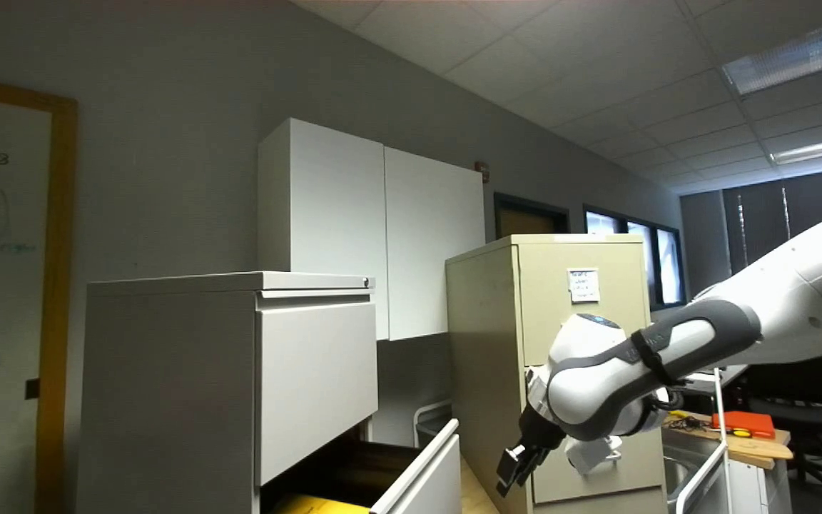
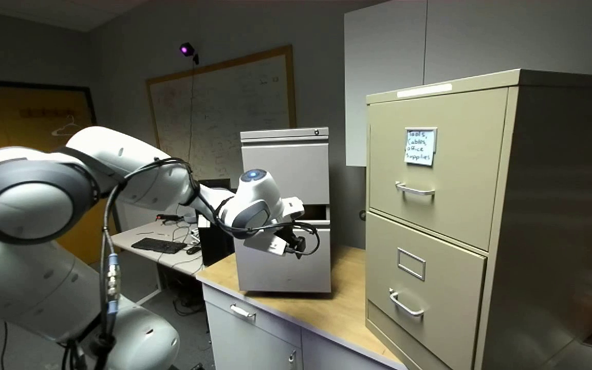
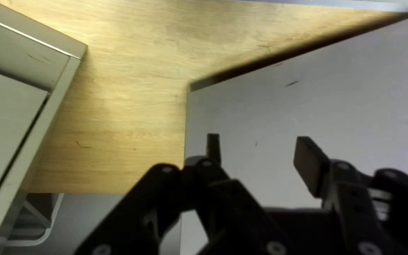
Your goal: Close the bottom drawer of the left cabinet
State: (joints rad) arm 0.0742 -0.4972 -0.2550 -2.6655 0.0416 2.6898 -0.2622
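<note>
The left cabinet (image 1: 168, 392) is boxy and light grey; it also shows in an exterior view (image 2: 281, 135). Its bottom drawer (image 1: 429, 480) is pulled out, with a dark inside and something yellow in it. The drawer's flat front shows in an exterior view (image 2: 285, 270) and fills the right of the wrist view (image 3: 296, 102). My gripper (image 1: 514, 467) is in front of the drawer front, with a gap between them in that view. It partly covers the front in an exterior view (image 2: 298, 244). In the wrist view its fingers (image 3: 259, 148) are apart with nothing between them.
A beige filing cabinet (image 1: 482, 371) stands close beside the gripper; it is also in an exterior view (image 2: 435, 216). The grey cabinet rests on a wooden counter (image 2: 350, 277). White wall cupboards (image 1: 336, 207) hang behind. The upper grey drawer (image 1: 318, 385) is shut.
</note>
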